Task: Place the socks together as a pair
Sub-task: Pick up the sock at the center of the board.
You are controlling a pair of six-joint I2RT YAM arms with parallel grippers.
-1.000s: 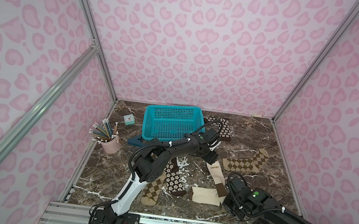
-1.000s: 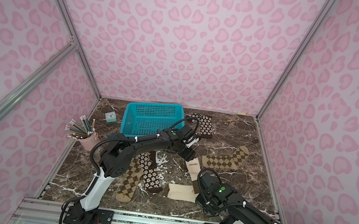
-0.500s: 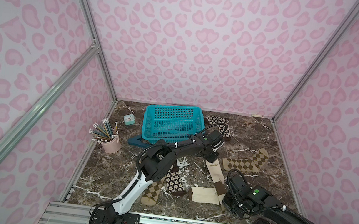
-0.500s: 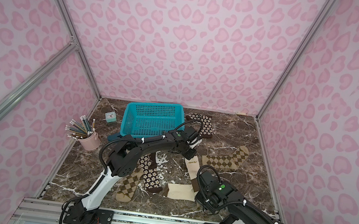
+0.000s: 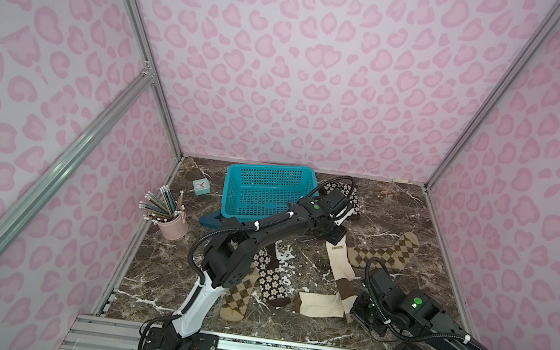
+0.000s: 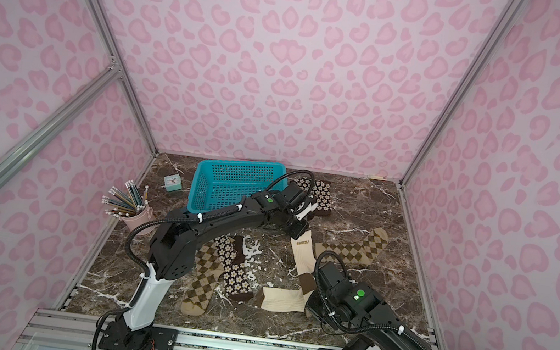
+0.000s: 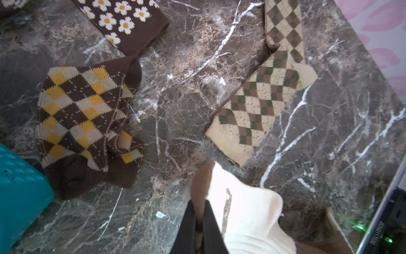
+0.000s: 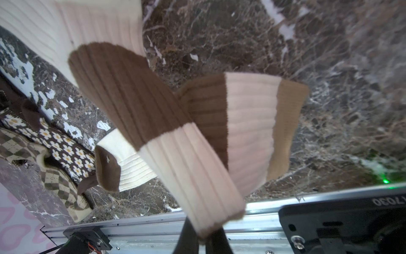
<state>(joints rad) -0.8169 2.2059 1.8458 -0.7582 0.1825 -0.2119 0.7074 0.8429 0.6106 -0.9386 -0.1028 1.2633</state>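
We see the striped cream sock [image 5: 338, 262] held at both ends (one sock, two grips). The left fingers [image 7: 185, 233] are pressed together on its brown toe, with the cream foot bunched just beside them. The right fingers [image 8: 219, 246] are clamped on its ribbed cuff end. From there the sock runs across a brown band and over the marble surface [image 5: 395, 214] toward the left fingers.

The second cream sock [image 5: 321, 305] lies flat just beside the right fingers. In the right wrist view the held sock crosses in front of it, so its brown toe shows on one side and its cream-and-tan cuff on the other.

Just past the left fingertips, the end of a tan-olive argyle sock [image 7: 259, 105] comes close to the held toe, and we cannot tell whether they touch. On the other side of those fingertips, a little further out, a brown-orange argyle sock [image 7: 83, 114] sits crumpled beside a corner of the teal basket [image 7: 19, 187]. A dark flower sock [image 7: 129, 19] lies beyond that, well apart from the fingers.

Beyond the second cream sock, as seen from the right fingers, another flower sock [image 5: 271, 279] and another tan argyle sock [image 5: 239, 295] lie side by side, partly under the left arm. A pink pencil cup [image 5: 172, 226] and a small clock [image 5: 201, 187] stand well apart from both sets of fingers.
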